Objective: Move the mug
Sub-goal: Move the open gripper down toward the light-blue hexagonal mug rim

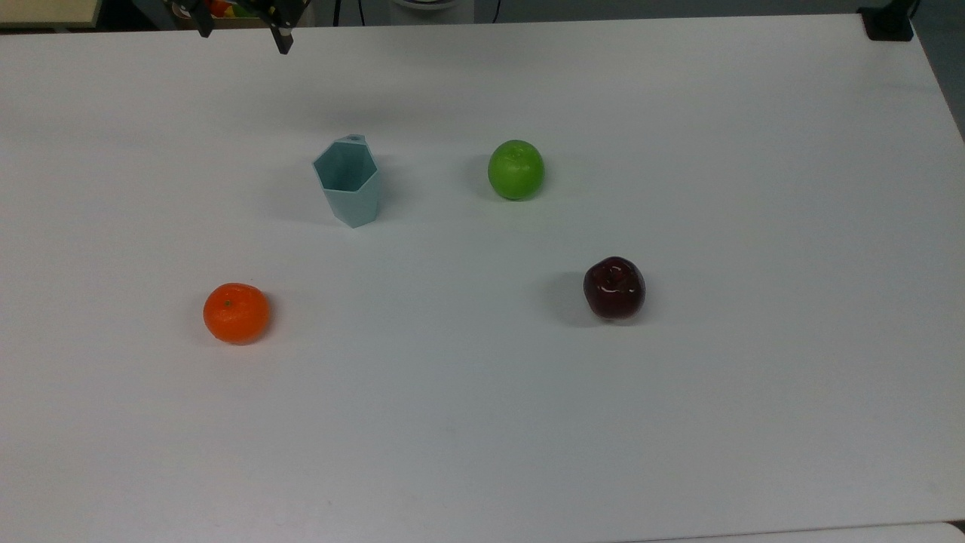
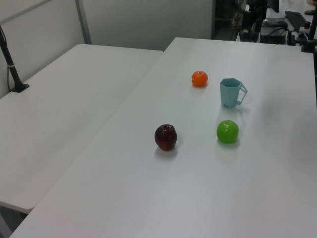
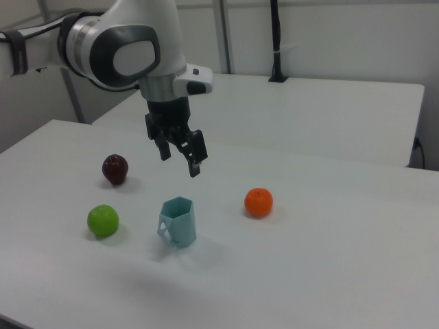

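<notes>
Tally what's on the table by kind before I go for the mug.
Mug: 1
Apples: 2, one green, one dark red
Orange: 1
Total: 4

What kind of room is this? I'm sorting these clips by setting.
Probably a robotics lab or office workspace: plain white tables pushed together, a robot arm whose gripper hangs above a mug, and desk equipment in the background.
</notes>
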Tool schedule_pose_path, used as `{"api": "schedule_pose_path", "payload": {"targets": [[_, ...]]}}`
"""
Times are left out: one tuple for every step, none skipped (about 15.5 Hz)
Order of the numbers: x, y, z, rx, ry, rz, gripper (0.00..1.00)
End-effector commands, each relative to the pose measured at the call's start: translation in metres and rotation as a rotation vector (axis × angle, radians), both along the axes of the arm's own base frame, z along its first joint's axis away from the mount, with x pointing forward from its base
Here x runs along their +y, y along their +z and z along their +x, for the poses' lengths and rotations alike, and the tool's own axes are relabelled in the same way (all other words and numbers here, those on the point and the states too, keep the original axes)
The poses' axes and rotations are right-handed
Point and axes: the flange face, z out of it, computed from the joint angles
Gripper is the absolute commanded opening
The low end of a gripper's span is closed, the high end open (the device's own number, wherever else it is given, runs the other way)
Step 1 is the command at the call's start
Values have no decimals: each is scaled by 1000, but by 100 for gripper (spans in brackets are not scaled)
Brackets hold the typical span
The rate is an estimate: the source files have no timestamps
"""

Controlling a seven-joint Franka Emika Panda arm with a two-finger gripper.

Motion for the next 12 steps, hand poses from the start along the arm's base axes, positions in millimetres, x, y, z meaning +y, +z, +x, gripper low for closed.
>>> {"api": "schedule_pose_path", "payload": {"targets": [[0,7,-8,21,-4,22,100],[2,7,-8,23,-1,22,100],[3,5,-8,27,2,23,100],[3,2,-9,37,3,26,100],[4,-2,-11,56,18,30,100],[5,-6,-13,71,44,35,100],[5,-8,-16,80,69,38,100],[6,-11,-18,86,84,41,100],[8,-14,-20,91,95,43,100],[11,-22,-23,101,99,46,100],[15,-34,-26,118,106,49,100],[26,-39,-27,115,127,44,100]]}}
